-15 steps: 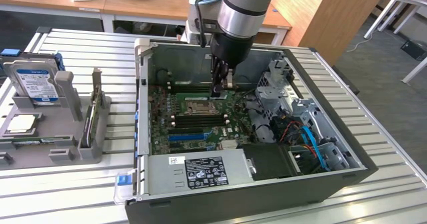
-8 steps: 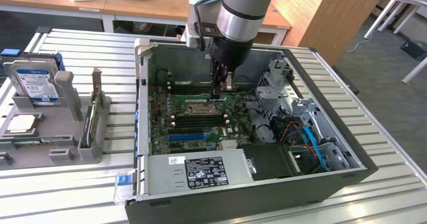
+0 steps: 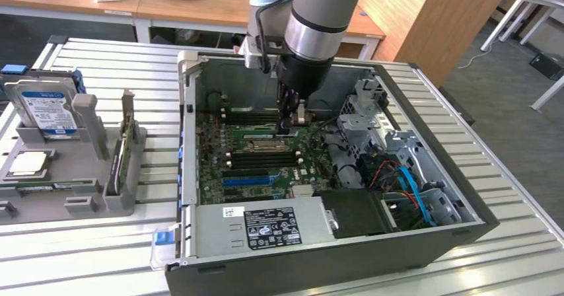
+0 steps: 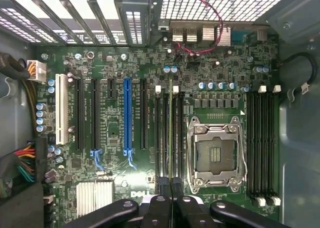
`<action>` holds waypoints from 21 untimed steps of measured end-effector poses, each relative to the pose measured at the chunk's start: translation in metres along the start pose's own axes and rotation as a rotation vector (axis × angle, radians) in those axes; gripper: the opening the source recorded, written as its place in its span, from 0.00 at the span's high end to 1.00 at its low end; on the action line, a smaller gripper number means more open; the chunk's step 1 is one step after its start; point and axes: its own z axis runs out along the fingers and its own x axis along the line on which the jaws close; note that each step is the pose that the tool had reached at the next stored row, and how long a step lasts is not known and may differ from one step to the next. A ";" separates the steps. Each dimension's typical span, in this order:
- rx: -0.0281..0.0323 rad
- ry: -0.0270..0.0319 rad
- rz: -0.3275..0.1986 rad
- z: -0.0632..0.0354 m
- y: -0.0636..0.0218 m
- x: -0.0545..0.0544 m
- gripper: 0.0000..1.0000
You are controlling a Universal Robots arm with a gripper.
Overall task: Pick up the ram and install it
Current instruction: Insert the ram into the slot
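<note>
Slatted metal workbench (image 3: pixel 79 256) carries an open black computer case (image 3: pixel 308 269). Inside it, the arm's black two-finger gripper (image 4: pixel 171 185) is pinched almost closed on what looks like the ram (image 4: pixel 171 133), a thin green circuit-board stick seen edge-on. The ram extends straight out from the fingertips. Its long axis runs parallel to the black memory slots (image 4: pixel 159 138) beside the silver CPU socket (image 4: pixel 217 153), and it sits directly over them.

Green motherboard (image 4: pixel 115 138) with square silver metal CPU socket (image 4: pixel 217 155), black gripper (image 4: pixel 171 185) pinched shut on thin green ram (image 4: pixel 171 128) seen edge-on, over black memory slots (image 4: pixel 161 138) just beside the socket, long blue expansion slot (image 4: pixel 127 118) farther off
</note>
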 end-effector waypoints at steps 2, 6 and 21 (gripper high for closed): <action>0.0008 -0.0001 0.000 0.0024 0.0000 0.000 0.88; 0.0028 0.0000 0.000 0.0080 -0.0001 0.001 0.88; 0.0074 -0.0005 0.000 0.0192 -0.0039 0.001 0.88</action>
